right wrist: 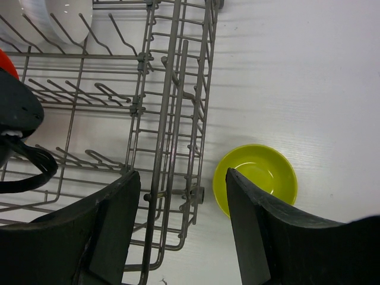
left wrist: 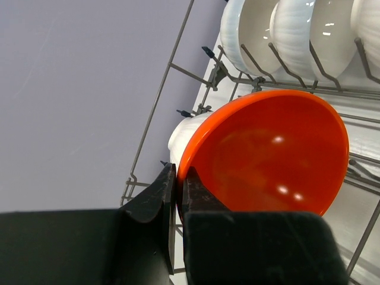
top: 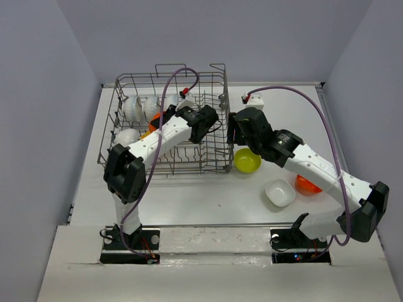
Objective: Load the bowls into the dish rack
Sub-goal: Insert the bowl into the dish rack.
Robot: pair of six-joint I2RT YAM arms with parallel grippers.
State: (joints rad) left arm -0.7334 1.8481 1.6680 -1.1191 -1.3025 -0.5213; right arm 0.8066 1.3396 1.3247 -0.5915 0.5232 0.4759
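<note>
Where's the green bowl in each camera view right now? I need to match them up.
Top external: green bowl on the table, just right of the dish rack, by its near corner.
Left wrist: not in it.
Right wrist: lower middle, right of the rack wall.
Shared landmark: the rack's wire side wall.

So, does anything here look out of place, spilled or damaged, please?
Nothing stands out. White bowls stand on edge in the dish rack, the left gripper holds an orange bowl, and the lime bowl, squarish white bowl and second orange bowl sit on the table.
</note>
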